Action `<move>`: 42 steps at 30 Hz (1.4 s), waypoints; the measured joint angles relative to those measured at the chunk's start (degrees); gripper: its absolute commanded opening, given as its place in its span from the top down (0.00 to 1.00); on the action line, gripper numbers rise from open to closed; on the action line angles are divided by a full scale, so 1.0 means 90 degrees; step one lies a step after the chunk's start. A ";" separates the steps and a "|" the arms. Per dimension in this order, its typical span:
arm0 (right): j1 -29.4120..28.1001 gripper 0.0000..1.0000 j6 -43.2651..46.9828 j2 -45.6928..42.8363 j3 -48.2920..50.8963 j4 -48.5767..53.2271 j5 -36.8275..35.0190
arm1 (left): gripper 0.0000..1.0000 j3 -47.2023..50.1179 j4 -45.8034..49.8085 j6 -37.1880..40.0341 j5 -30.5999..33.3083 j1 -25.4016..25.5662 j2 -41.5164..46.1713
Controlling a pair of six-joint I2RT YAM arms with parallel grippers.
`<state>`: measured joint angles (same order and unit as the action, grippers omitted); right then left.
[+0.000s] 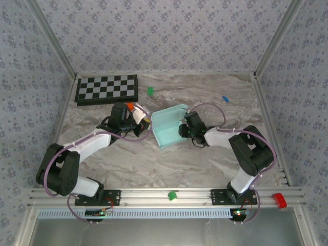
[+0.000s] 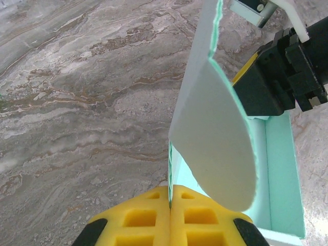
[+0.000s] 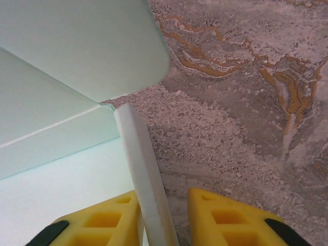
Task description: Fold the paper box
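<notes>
Well, the paper box (image 1: 166, 130) sat near the middle of the marble table (image 1: 205, 164). It was part-formed, with its walls raised and its hollow facing up. From my overhead camera, the left gripper (image 1: 145, 122) met the box on the side nearer the left arm. The right gripper (image 1: 183, 130) met it on the opposite side.

Through the left wrist camera I saw the yellow pads (image 2: 138, 218) pressed together, with the thin edge of the box's card pinched in the seam between them, so that gripper was clamped on the box. A rounded flap (image 2: 220, 143) stood up just ahead of the pads, leaning over the box's interior.

Through the right wrist camera, a side wall (image 3: 146, 174) of the box rose between that gripper's fingers. It lay against one pad (image 3: 113, 218), with a strip of table showing between it and the other pad (image 3: 225, 215). The jaws were parted around the wall and did not grip it.

The checkerboard (image 1: 107, 89) lay flat at the far left of the table, well apart from the box. A small green piece (image 1: 150, 91) lay just beside the board, and a small blue piece (image 1: 224, 98) lay toward the far right.
</notes>
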<state>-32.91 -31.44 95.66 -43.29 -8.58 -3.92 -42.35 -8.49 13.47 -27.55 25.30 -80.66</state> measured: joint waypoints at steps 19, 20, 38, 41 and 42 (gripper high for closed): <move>-0.0299 0.82 -0.0002 0.0306 -0.0663 0.0940 -0.0714 | 1.00 0.0000 -0.0068 0.0075 -0.0002 -0.0019 -0.0056; -0.0308 0.82 -0.0002 0.0313 -0.0685 0.0974 -0.0738 | 1.00 0.0000 -0.0068 0.0078 -0.0005 -0.0019 -0.0056; -0.0289 0.80 0.0046 0.0515 -0.0852 0.1185 -0.0780 | 1.00 -0.0017 -0.0034 0.0124 -0.0151 -0.0078 -0.0136; -0.0311 0.85 0.0041 0.0539 -0.0935 0.1319 -0.0784 | 1.00 -0.0022 -0.0032 0.0170 -0.0148 -0.0078 -0.0136; -0.0333 0.86 0.0041 0.0561 -0.0988 0.1389 -0.0794 | 1.00 -0.0024 -0.0032 0.0180 -0.0146 -0.0078 -0.0136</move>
<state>-35.90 -31.07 100.71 -52.18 3.92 -11.07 -42.57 -8.78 15.09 -28.86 24.60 -81.89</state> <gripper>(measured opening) 0.172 0.051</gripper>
